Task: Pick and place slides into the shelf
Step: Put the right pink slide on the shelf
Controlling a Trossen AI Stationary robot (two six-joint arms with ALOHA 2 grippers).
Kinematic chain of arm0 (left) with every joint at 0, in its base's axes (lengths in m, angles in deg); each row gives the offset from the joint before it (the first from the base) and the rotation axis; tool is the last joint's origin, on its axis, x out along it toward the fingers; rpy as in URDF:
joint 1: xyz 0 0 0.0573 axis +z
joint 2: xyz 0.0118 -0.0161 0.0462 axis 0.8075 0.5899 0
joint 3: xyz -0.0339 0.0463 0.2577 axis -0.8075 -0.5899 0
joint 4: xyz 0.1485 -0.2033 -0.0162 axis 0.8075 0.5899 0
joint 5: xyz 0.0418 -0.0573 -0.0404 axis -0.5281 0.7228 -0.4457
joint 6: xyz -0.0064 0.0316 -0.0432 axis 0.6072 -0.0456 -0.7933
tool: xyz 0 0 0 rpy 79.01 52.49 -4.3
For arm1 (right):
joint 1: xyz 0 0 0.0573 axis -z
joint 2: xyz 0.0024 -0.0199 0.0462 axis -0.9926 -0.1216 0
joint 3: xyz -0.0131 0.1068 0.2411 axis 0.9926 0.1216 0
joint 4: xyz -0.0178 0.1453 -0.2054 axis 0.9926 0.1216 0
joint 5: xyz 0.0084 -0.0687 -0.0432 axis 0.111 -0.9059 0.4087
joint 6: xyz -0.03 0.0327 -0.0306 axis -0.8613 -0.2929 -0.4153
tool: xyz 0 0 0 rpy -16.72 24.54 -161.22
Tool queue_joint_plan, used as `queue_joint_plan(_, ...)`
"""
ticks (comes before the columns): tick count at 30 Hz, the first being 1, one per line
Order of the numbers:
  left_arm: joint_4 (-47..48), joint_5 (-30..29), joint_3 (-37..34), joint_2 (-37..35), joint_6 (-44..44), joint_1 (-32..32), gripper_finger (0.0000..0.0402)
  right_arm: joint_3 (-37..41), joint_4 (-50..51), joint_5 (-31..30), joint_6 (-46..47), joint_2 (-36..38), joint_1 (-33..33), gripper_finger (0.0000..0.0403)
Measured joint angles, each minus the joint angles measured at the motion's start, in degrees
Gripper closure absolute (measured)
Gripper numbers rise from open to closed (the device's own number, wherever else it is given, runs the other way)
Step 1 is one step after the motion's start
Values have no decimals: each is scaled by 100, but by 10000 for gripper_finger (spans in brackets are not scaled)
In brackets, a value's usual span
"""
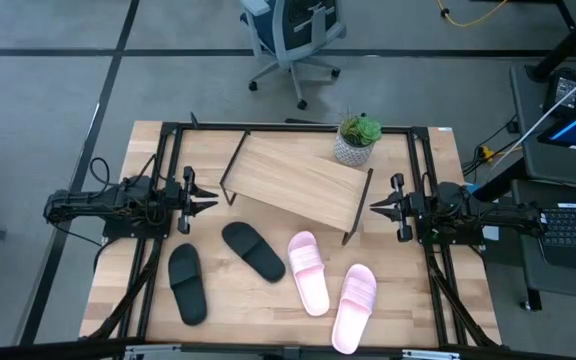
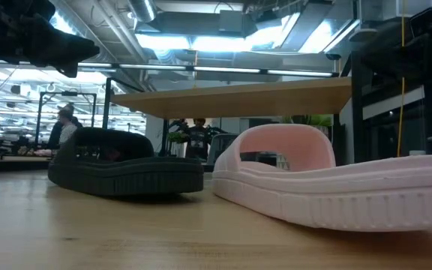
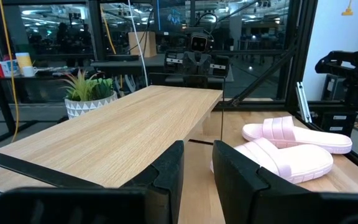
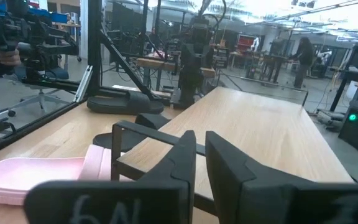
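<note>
Pink slide lies up front, all four slides just before the shelf; both pincers, left pincer and right pincer, flank it narrowly parted, empty; best grip a strap squarely.

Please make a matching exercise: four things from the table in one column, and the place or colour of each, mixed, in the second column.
1. potted plant
2. shelf
3. left tool
4. right tool

a. at the shelf's right end, empty
b. light wooden board on thin black legs
c. at the shelf's left end, empty
d. behind the shelf's far right corner

Pairs: 1-d, 2-b, 3-c, 4-a
</note>
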Motion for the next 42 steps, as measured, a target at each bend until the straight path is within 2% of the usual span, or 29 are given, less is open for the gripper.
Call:
queue_joint_plan(23, -17, -2, 1, -2, -151, 2, 324, 2, 144, -4, -120, -13, 2, 363)
queue_joint_plan(33, -210, -2, -1, 1, -146, 0, 324, 0, 138, 52, 720, -13, -1, 363)
queue_joint_plan(42, -372, -2, -1, -2, -146, 2, 324, 1, 0, 59, 512, -13, -1, 363)
